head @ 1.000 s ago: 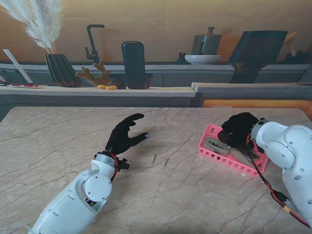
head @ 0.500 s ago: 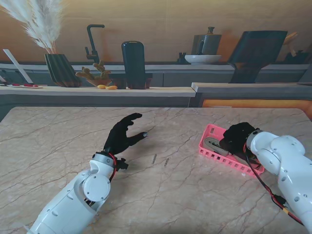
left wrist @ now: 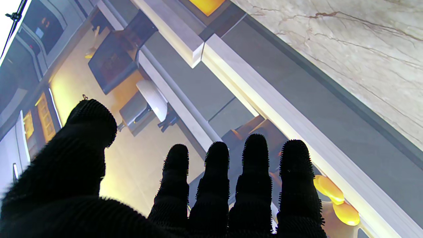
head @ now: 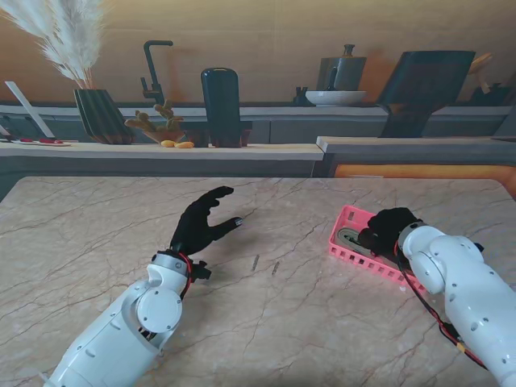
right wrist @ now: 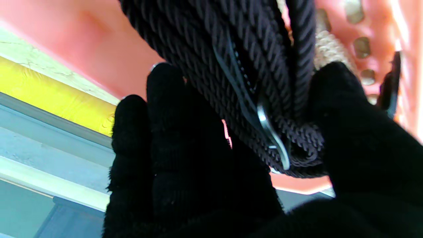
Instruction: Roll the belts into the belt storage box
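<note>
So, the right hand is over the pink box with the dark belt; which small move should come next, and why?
Probably lower the right hand slightly and then open its fingers. The right wrist view shows the black braided belt pinched between fingers and thumb, with the pink storage box right behind it. A grey rolled belt already lies inside, and the left hand is open.

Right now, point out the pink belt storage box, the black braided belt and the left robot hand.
pink belt storage box (head: 348, 216): stand view, far rim.
black braided belt (right wrist: 211, 62): right wrist view, braided strands.
left robot hand (head: 201, 226): stand view, palm.
</note>
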Available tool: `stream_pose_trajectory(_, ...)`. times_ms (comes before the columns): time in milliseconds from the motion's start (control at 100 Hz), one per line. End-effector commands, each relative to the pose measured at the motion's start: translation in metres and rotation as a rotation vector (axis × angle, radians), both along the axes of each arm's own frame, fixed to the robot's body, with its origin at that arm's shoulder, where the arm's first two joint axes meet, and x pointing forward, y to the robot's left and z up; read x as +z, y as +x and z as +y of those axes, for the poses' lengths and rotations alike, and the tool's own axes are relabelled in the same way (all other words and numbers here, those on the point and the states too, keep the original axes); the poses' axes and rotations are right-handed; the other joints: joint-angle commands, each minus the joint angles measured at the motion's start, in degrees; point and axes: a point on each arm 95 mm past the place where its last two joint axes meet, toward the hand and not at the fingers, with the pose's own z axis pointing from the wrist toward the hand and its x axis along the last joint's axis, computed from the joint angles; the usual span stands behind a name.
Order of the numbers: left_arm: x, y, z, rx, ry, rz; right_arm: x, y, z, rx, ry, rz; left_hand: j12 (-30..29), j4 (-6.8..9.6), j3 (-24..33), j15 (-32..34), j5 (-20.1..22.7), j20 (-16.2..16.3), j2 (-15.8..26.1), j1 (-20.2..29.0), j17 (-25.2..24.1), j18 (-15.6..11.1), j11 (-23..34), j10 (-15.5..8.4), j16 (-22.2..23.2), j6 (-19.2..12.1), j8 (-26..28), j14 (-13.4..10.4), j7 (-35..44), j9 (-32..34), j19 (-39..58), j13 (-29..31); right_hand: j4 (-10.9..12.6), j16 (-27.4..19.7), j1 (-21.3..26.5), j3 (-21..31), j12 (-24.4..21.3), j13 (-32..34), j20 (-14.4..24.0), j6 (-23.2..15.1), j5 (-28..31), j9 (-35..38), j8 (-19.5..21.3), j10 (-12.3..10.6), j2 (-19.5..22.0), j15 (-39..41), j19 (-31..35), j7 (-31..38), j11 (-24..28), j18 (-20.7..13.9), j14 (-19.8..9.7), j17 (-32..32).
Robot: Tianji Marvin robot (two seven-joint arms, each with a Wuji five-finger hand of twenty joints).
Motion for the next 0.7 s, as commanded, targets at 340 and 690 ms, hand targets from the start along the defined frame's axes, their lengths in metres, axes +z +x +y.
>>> stream_pose_trajectory(340,-0.002,-0.002,-0.001,0.007,-0.009,0.015,-0.002,-0.007,0.0,-0.006,-0.027,-0.025,0.32,2.06,-2.32,-0.35,1.36,0.68,2.8,1.85,0.16,-1.3,-0.77,-0.5,0.07,-1.68,0.65,-1.54,-2.1,0.84,-0.56,0.66,7.95,-1.08,-12.56,-2.91,0.35,-11.44,1.42,-2.46,-3.47,-13.25,15.96,4.56,11.34,-2.23,-2.55,-15.19,0.96,1.26,2.95,-9.68)
stream_pose_trajectory(690,-0.001,-0.001,0.0,0.018,-0.01,0.009,0.007,-0.008,0.003,0.009,-0.019,-0.082,0.45,2.15,-3.28,-0.07,1.58,0.95,3.31,2.56,0.14,-1.26,-0.5,-0.65,0.25,-1.61,0.76,-1.6,-1.88,1.08,-0.32,0.83,7.53,-0.7,-14.02,-4.79,0.77,-13.3,3.11,-1.49,-5.88,-16.37,17.3,5.03,12.57,-0.82,-2.44,-16.05,2.2,1.05,2.73,-11.1)
